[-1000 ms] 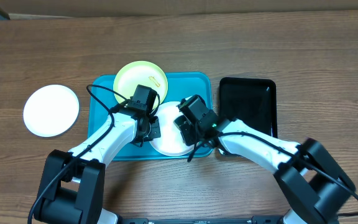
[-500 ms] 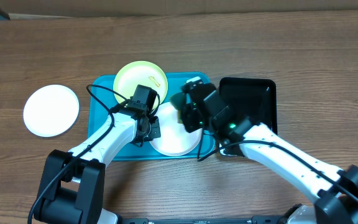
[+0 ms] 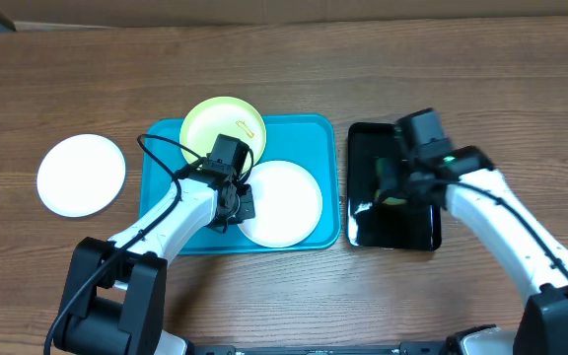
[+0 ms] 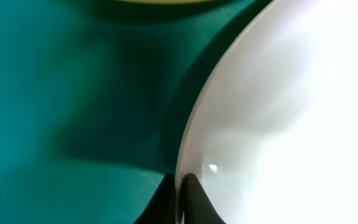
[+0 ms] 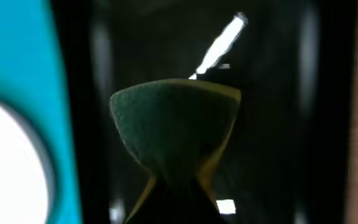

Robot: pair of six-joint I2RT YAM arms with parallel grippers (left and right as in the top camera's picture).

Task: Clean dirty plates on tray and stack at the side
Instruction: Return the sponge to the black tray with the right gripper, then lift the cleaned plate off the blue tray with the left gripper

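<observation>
The left gripper [image 4: 179,188] is closed together on the rim of a white plate [image 3: 284,202], with the edge pinched between its tips. The plate spreads away to this gripper's right and lies flat in the turquoise tray [image 3: 325,133]. The pinch is judged to be there either to steady the plate or to ready it for lifting toward the stack. Just past the gripper's tips a yellow-green plate [image 3: 223,126] is seen at the tray's far edge, with a small orange mark on it. A second white plate [image 3: 81,175] lies well apart on this gripper's left, outside the tray, and is taken to be the start of the side stack.

The right gripper [image 5: 169,199] is clamped on a folded sponge [image 5: 176,121], green face outward. It is held over the black tray [image 3: 392,212] directly beneath it, with the turquoise tray to its left. The sponge is thus kept clear of the plates, though the reason cannot be told.

Everything is carried on a brown wood-grain surface [image 3: 501,69]. Of the room, only a pale band along the far edge is shown.
</observation>
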